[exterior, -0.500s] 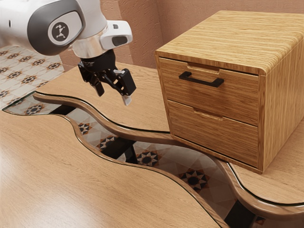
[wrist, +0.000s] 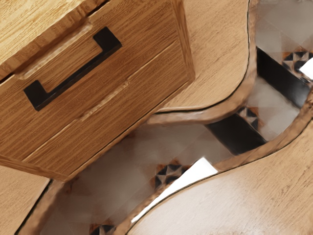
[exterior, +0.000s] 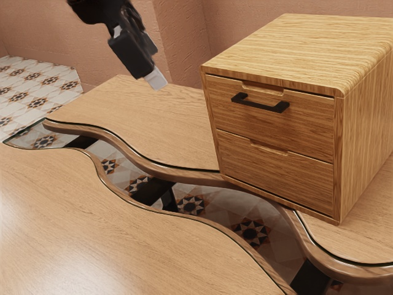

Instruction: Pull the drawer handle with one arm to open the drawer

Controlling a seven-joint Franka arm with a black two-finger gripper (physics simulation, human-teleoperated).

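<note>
Up at the exterior view's upper left, the arm's black hand (exterior: 131, 43) hangs above the wooden counter (exterior: 147, 123), well apart from the cabinet (exterior: 295, 55). It is seen edge-on, so I cannot tell whether the jaws are released or clenched. Nearer the camera the counter is split by a winding gap (exterior: 202, 206) through which tiled floor shows. At the exterior view's right the cabinet stands on the counter with its top drawer (exterior: 270, 132) sitting flush, not yet opened, above a lower drawer (exterior: 276, 172) that has no such grip. The handle (exterior: 260, 102) is a slim black bar on the top drawer's upper half, level and raised off the wood on two short legs; the wrist view shows the handle (wrist: 78, 73) with clear space behind it. It looks stiff and smooth, likely slippery, so the best hold is probably across the bar's middle. Pulling straight out should keep the drawer from binding or dragging the cabinet.
</note>
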